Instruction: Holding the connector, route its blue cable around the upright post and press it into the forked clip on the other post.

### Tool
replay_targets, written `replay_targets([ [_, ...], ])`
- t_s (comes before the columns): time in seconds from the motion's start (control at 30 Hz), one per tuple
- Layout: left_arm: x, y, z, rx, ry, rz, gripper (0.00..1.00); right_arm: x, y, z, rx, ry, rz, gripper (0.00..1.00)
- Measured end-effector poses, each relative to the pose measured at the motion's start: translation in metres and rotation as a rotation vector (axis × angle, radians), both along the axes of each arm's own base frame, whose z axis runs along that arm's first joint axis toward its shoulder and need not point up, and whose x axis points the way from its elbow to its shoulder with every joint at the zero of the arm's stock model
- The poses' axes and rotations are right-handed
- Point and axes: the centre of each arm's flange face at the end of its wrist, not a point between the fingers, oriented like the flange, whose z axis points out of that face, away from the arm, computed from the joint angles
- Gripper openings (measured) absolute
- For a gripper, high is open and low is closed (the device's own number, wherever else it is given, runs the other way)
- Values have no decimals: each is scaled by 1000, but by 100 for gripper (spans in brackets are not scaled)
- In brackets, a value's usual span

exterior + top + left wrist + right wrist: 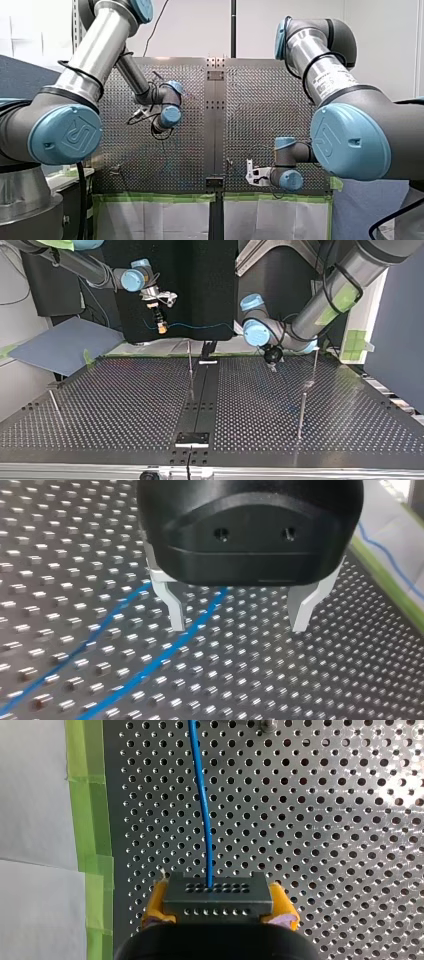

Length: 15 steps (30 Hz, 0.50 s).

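Note:
My right gripper [220, 914] is shut with its yellow pads on the black connector [218, 895]. The blue cable [201, 800] leaves the connector and runs straight ahead over the perforated table. In the top view my right gripper [160, 326] hangs above the table's far edge, and the cable [200, 325] stretches toward my left arm. My left gripper [239, 622] is open just above the plate, and the cable [165, 655] passes under it close to one finger [175, 612], untouched. A thin upright post [190, 367] stands mid-table, and further posts [301, 415] [315, 362] stand at the top view's right.
A short post [54, 405] leans at the top view's left. A dark centre rail [200, 400] splits the perforated table [125, 405]. Green tape [90, 845] edges the plate beside my right gripper. A blue-grey sheet [65, 345] lies off the far left corner.

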Motion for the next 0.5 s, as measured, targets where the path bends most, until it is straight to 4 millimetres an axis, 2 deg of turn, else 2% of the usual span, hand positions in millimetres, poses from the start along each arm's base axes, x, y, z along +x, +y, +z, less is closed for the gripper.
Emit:
replay_targets([
  [0.1, 1, 0, -12, -5, 7, 9, 100, 0, 0, 0, 0, 0, 0, 0],
  [0.37, 1, -2, -18, -30, -1, 10, 100, 1, 0, 0, -2, -1, 1, 0],
  [0.5, -1, -7, -28, -39, 11, 0, 100, 1, 1, 0, -3, -1, 3, 0],
])
